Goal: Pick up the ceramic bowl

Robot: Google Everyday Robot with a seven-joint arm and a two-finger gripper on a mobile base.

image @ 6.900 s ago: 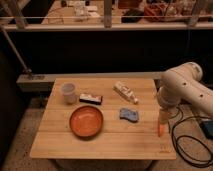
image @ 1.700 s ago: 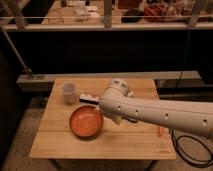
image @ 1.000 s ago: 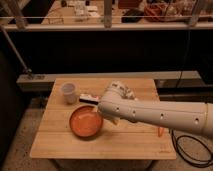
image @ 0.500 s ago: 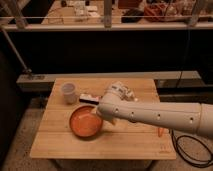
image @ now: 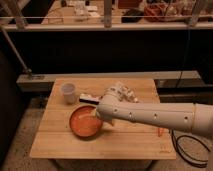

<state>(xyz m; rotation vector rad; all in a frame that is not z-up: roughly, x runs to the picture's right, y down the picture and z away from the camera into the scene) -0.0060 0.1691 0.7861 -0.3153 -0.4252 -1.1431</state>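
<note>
The gripper (image: 98, 116) is being held released, jaws wide, at the right rim of the ceramic bowl (image: 81, 125). The bowl is being supported by the wooden table (image: 125, 146), towards its front left. The arm (image: 150, 116) is being stretched in from the right. A whitish cup (image: 68, 93) is being kept behind the bowl, apart.

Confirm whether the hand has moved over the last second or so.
Yes. Against the cup, which stays put, the hand has shifted down and leftward in the picture, and now sits low over the ceramic bowl's right side.
</note>
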